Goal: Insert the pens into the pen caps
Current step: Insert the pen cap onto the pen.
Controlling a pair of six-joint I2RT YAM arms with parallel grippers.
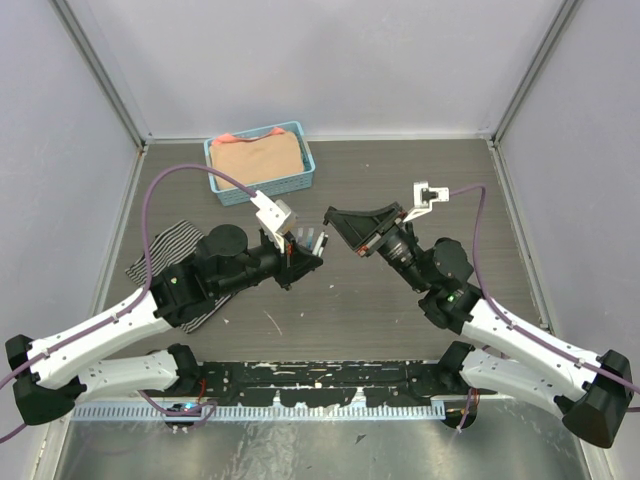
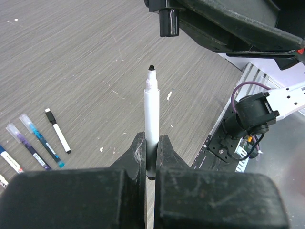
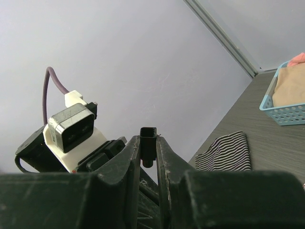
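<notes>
Left end effector (image 2: 151,143) is clamped narrow on a white pen (image 2: 151,107). It grips the lower barrel, and the bare black tip points away from the wrist. Right end effector (image 3: 148,143) is pinched narrow on a black cap (image 3: 148,134), which sticks out past the fingertips. Both are raised over the middle of the tabletop (image 1: 400,330), facing each other, left one on the left. In the left wrist view the cap hangs just beyond the pen tip, slightly to its right, with a gap and no contact. Pen is not in the cap yet. Other pens (image 2: 40,140) lie side by side on the tabletop, left in that view. A striped cloth (image 1: 165,245) is at left, partly under the left arm. A blue basket (image 1: 262,190) sits far left-centre, with tan fabric (image 1: 258,158) inside.
</notes>
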